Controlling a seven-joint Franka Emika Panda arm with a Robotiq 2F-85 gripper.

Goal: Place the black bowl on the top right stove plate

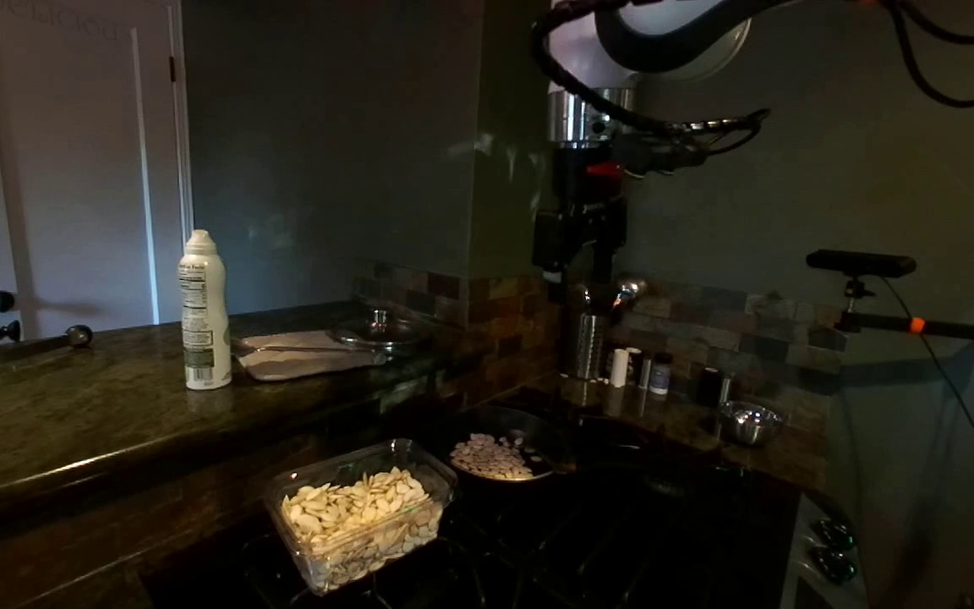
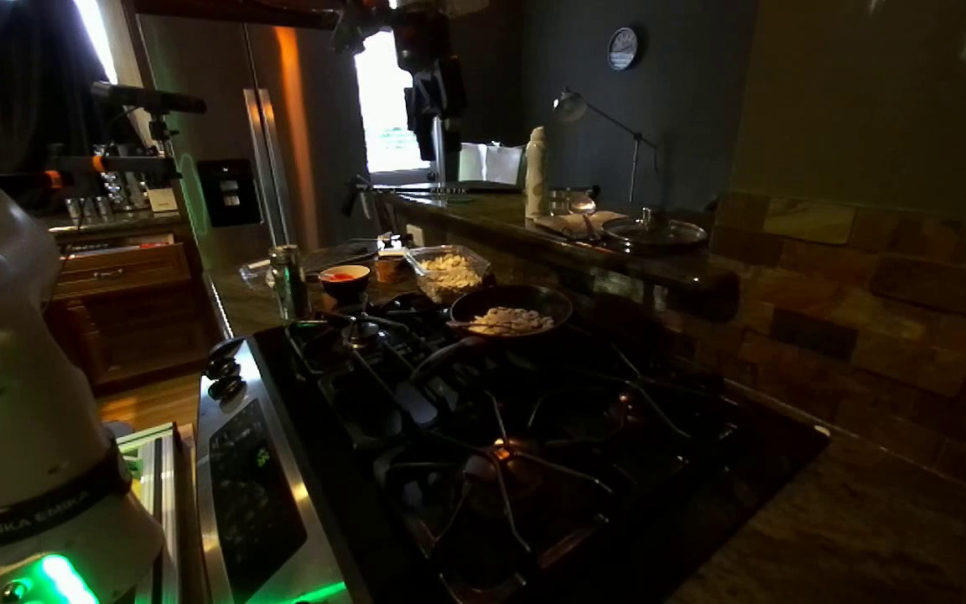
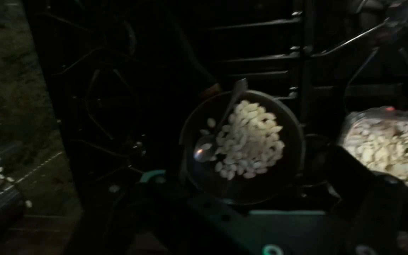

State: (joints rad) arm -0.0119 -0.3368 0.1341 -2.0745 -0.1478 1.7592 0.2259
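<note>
A small black bowl (image 2: 345, 289) with a pale inside and red contents stands on the counter past the stove's far end in an exterior view; it is out of view in the wrist view. The dark stove (image 2: 567, 453) has several burner grates, with bare ones nearest that camera. A black pan (image 3: 239, 193) with pale seeds and a spoon (image 3: 205, 148) sits on the stove; it shows in both exterior views (image 1: 517, 419) (image 2: 537, 295). My gripper (image 3: 248, 168) is open and empty, its fingers wide apart, high above the stove (image 1: 578, 269) (image 2: 433, 134).
A clear box of seeds (image 1: 360, 516) (image 2: 449, 273) stands beside the pan. A white spray bottle (image 1: 208, 321) and a glass lid (image 1: 377, 330) are on the raised counter. A utensil holder (image 1: 590, 347), small jars (image 1: 660, 376) and a metal bowl (image 1: 752, 421) line the back wall.
</note>
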